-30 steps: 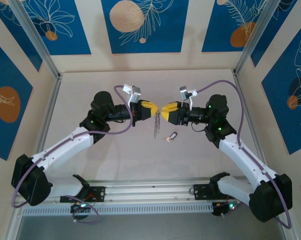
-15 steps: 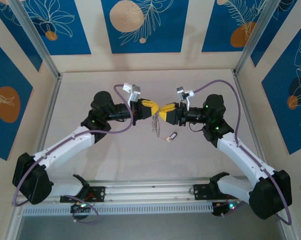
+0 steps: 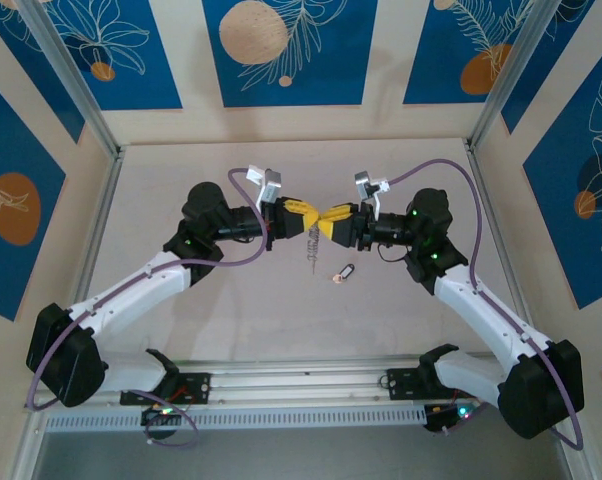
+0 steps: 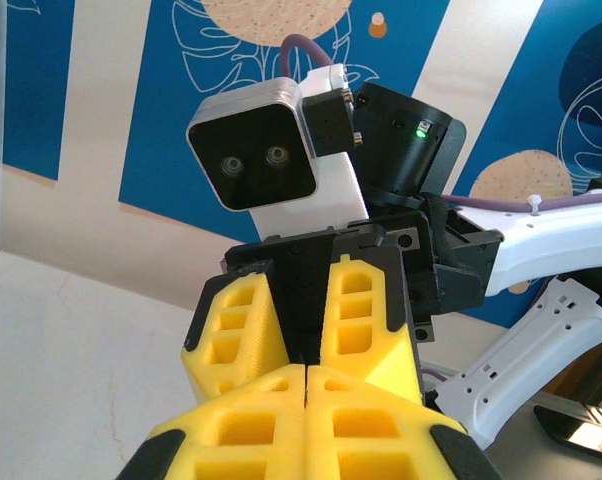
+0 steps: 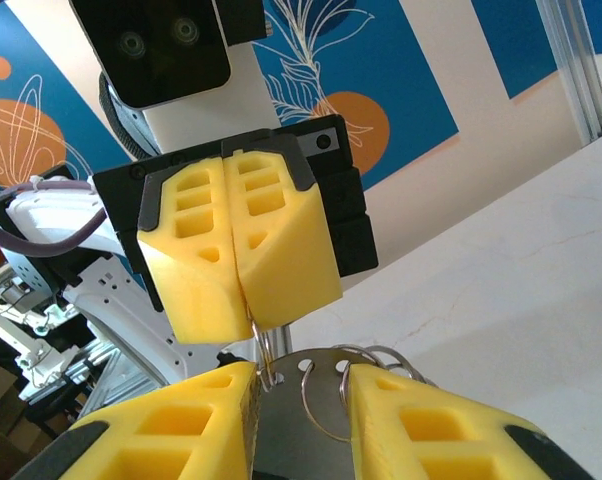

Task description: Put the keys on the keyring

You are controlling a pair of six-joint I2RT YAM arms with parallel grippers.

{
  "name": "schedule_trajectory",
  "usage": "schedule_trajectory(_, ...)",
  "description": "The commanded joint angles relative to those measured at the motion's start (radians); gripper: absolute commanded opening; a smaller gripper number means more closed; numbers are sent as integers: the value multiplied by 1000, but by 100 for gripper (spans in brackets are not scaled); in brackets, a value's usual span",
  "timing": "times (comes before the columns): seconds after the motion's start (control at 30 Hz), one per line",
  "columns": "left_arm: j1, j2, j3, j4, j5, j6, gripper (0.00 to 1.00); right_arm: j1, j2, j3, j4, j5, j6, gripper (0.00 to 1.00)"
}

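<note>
We see left hand [image 5: 243,312] clenched on keyring [image 3: 310,252] wire; right hand [image 5: 301,390] opposite, tip to tip, still part open around its rings. We judge ring light, stiff, slippery. On table [image 3: 231,170] below right hand, key [image 3: 343,271]: tiny, flat; pinch tan end.

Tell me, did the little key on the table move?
No. The key lies at the same spot on the table, just as far from the front rail as before.

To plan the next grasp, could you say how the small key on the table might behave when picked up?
The key is tiny, so probably light and easily nudged. It lies flat on the table, so jaws may skid it.
</note>
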Motion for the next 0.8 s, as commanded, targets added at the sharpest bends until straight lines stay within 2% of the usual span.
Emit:
schedule_trajectory(0.0, 1, 4, -6, 49, 31, -10, 0, 2, -7, 37, 9, 18, 1, 31)
schedule_trajectory(0.07, 2, 5, -8, 55, 33, -12, 0, 3, -7, 39, 7, 21, -1, 32)
schedule_trajectory(0.17, 1, 3, -10, 56, 33, -14, 0, -5, -12, 38, -7, 24, -8, 39)
schedule_trajectory(0.3, 1, 2, -12, 57, 37, -14, 0, -10, -15, 34, -4, 22, -2, 40)
schedule_trajectory(0.63, 1, 3, -16, 62, 39, -22, 0, 2, 5, 34, 19, 9, 12, 31)
schedule_trajectory(0.77, 0, 6, -14, 66, 41, -28, 0, 13, 22, 38, 38, 7, 16, 22)
